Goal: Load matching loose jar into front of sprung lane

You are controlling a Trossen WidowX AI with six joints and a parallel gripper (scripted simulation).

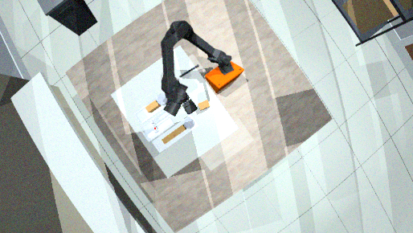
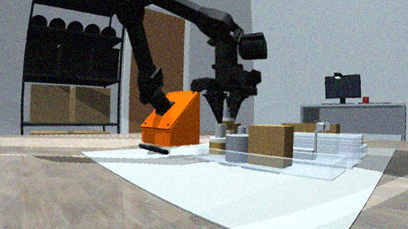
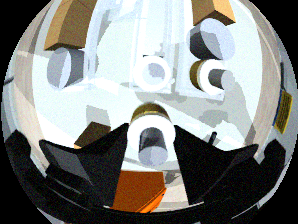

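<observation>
1 black arm [image 1: 168, 60] [image 2: 167, 5] is mounted by its foot on the orange block [image 1: 218, 81] [image 2: 187, 132], which serves as landmark. From the block the arm is raised to a high bend above it, then is stretched out past it and folded downward at the wrist [image 1: 175, 96] [image 2: 226, 56]. The hand [image 2: 227, 118] [image 3: 150, 128] is pointed down, beside the block and apart from it. Its 2 fingers [image 2: 215, 104] are closed on a held item, with a gap kept between them.

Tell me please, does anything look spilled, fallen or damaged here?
Nothing clearly stands out. The held jar shows no visible damage, and I see no spill. A black stick lies loose, perhaps intentionally.
</observation>
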